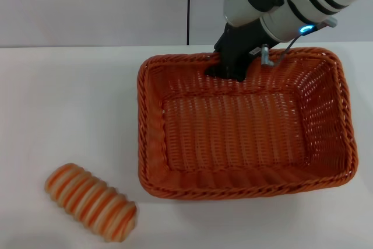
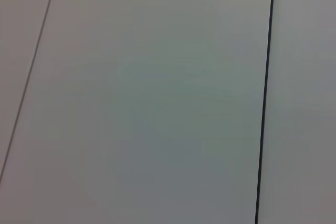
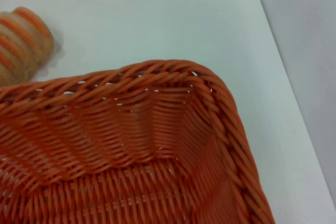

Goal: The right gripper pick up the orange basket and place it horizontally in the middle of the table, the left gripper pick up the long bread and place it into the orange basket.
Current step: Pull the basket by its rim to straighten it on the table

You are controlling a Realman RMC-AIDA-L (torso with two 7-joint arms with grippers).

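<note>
The orange basket (image 1: 245, 192) lies lengthwise across the white table (image 1: 70, 103), right of centre, with nothing in it. My right gripper (image 1: 230, 71), on the blue-lit arm, reaches down onto the middle of the basket's far rim and is shut on it. The long bread (image 1: 90, 201), striped orange and cream, lies on the table near the front left, apart from the basket. In the right wrist view one corner of the basket (image 3: 157, 72) fills the picture, with an end of the bread (image 3: 21, 40) on the table beyond it. My left gripper is out of view.
A grey wall with a dark vertical seam (image 1: 188, 4) stands behind the table. The left wrist view shows only this wall and its seam (image 2: 265, 103). Bare tabletop stretches left of the basket.
</note>
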